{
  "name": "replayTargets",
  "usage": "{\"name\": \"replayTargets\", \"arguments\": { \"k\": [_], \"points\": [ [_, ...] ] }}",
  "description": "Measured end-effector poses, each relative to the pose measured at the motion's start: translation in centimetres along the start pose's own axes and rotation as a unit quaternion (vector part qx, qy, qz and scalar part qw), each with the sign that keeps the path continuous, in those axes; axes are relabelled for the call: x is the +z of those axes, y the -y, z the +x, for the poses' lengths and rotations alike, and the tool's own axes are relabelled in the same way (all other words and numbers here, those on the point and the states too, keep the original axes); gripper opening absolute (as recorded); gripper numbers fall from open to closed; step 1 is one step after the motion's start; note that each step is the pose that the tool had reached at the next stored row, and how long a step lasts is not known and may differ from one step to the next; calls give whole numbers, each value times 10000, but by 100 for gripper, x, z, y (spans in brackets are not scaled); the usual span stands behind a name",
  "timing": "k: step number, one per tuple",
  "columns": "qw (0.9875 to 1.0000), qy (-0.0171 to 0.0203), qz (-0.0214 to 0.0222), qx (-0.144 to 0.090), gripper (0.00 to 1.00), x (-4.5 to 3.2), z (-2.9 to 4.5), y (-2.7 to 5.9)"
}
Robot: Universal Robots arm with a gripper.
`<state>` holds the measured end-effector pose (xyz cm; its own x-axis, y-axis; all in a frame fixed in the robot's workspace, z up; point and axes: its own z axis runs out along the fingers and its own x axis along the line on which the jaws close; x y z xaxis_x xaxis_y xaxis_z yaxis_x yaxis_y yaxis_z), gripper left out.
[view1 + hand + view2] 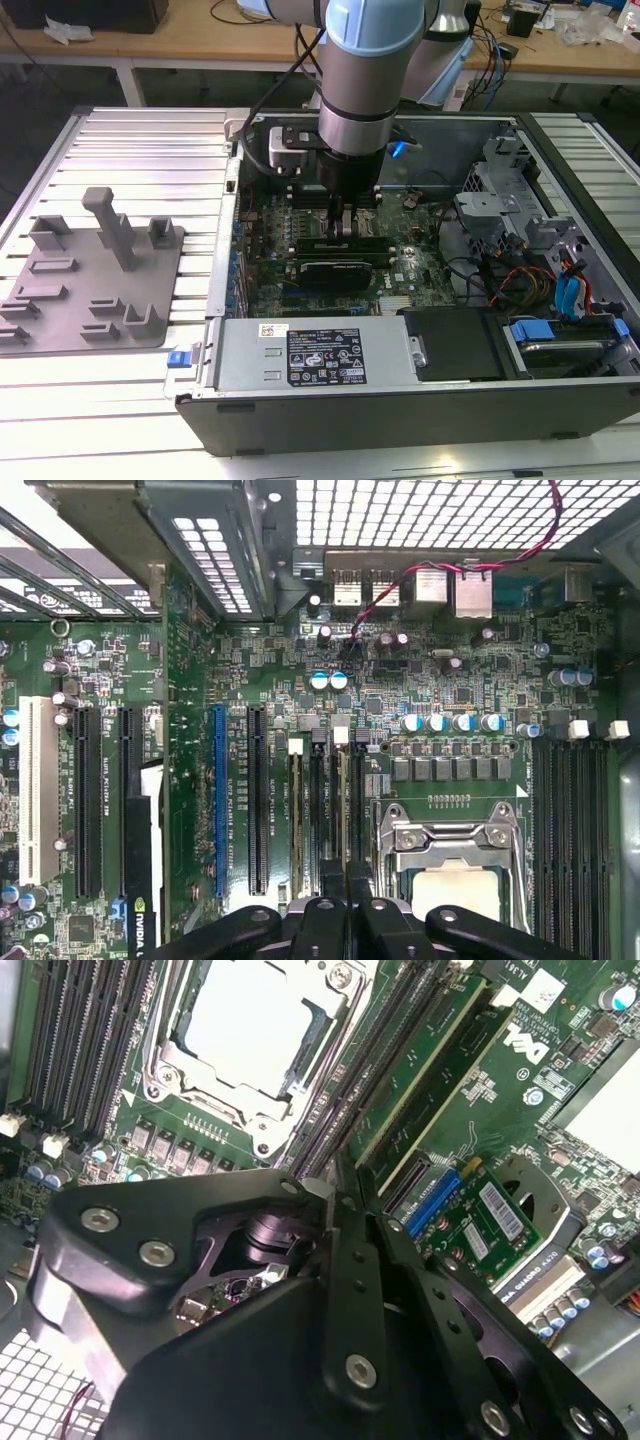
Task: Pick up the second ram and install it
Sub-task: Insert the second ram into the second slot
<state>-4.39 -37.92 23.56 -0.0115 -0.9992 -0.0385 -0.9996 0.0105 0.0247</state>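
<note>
My gripper (345,228) reaches down into the open computer case onto the memory slots beside the CPU socket (455,875). Its black fingers (325,912) are drawn together over a slot. The second ram (347,820) shows edge-on as a thin strip that runs along that slot and in between the fingertips. In the second wrist view the gripper (335,1198) sits pinched at the slot row next to the socket (250,1035). Another long green memory board (425,1070) stands in a neighbouring slot.
A black oblong card (335,270) lies just in front of the gripper on the motherboard. The grey holder plate (90,285) with upright posts rests on the ribbed table at the exterior view's left. Drive cages and cables (540,250) crowd the case's right side.
</note>
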Motion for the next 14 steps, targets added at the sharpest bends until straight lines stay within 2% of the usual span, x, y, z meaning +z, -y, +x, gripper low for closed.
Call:
{"name": "replayTargets", "arguments": {
  "k": [14],
  "points": [
    [10000, 15, 2, 28, 9, 12, -1, 0]
  ]
}}
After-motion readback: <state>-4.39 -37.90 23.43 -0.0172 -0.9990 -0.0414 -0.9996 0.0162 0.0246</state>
